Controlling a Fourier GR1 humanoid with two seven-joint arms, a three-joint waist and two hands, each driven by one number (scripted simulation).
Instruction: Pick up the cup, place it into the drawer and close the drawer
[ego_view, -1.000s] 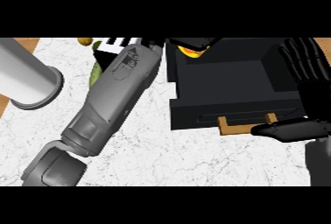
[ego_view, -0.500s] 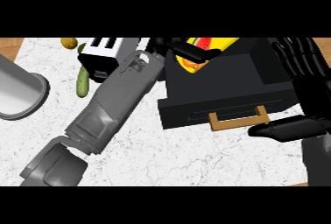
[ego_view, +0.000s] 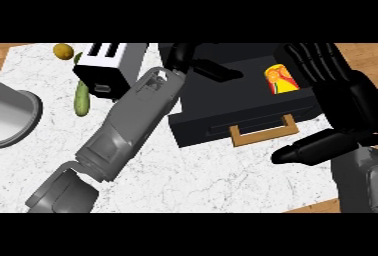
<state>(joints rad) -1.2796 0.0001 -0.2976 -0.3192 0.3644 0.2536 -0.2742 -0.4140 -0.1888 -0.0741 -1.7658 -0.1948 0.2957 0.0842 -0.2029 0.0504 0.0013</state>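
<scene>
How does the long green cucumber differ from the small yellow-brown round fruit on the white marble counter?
The long green cucumber is slim and stretched, while the small yellow-brown round fruit is short and nearly ball-shaped. The cucumber is green; the fruit is yellowish brown. The cucumber lies lower in the view, just below the left end of the white toaster; the fruit sits near the counter's far edge. Both rest on the white marble counter.

I am watching through a single head view, looking steeply down and sitting close over the white marbled surface (ego_view: 221, 175). The forearms are entering from the lower edge, the open black drawer (ego_view: 229, 100) is filling the upper middle, and the toaster (ego_view: 107, 67) is lying toward the top left.
</scene>
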